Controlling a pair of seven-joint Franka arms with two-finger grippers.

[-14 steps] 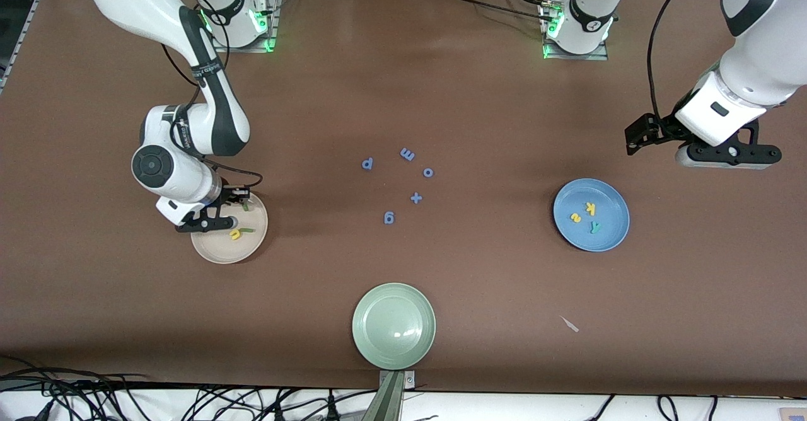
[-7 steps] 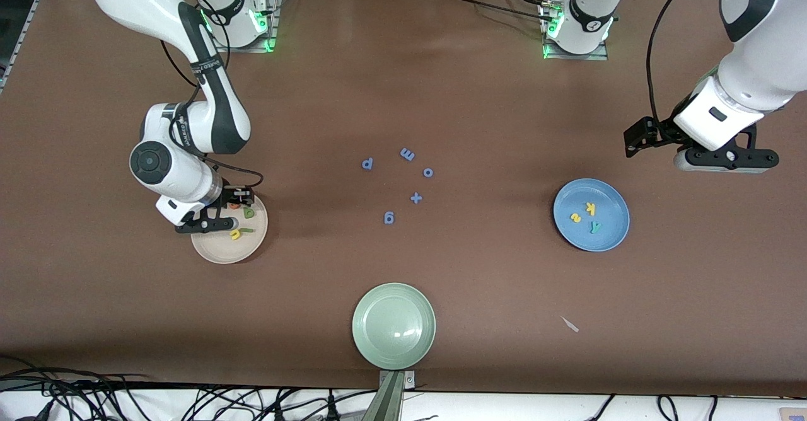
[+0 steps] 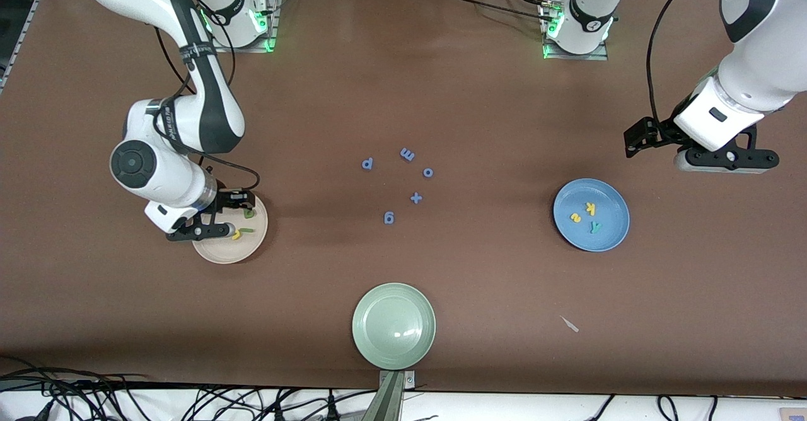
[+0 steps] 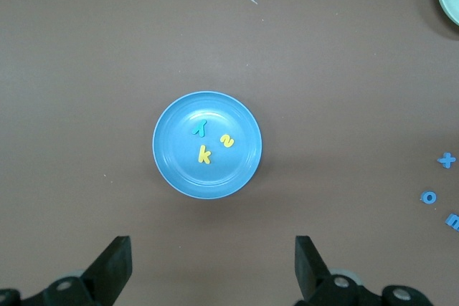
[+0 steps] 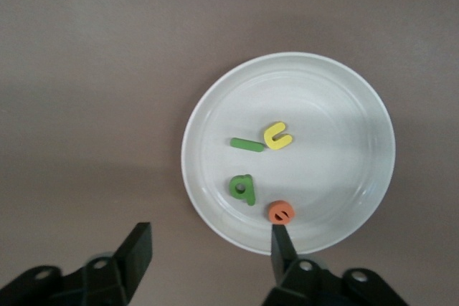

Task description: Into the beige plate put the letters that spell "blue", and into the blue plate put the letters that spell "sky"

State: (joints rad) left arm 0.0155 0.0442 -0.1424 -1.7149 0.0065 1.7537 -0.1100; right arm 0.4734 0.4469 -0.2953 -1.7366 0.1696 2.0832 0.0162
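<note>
beige plate (image 3: 222, 254): holds b (image 5: 243, 188), l (image 5: 247, 145), u (image 5: 277, 135), e (image 5: 280, 212)
blue plate (image 3: 610, 234): holds s (image 4: 226, 140), k (image 4: 204, 154), y (image 4: 199, 128)
right gripper (image 5: 208, 245): over beige plate's edge, jaws open, empty
left gripper (image 4: 211, 266): waits above tabletop (image 3: 479, 112) near blue plate, jaws open

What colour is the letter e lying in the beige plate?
Orange. The letter e shows best in the right wrist view, lying in the beige plate near the rim.

High front view, two downward wrist views
</note>
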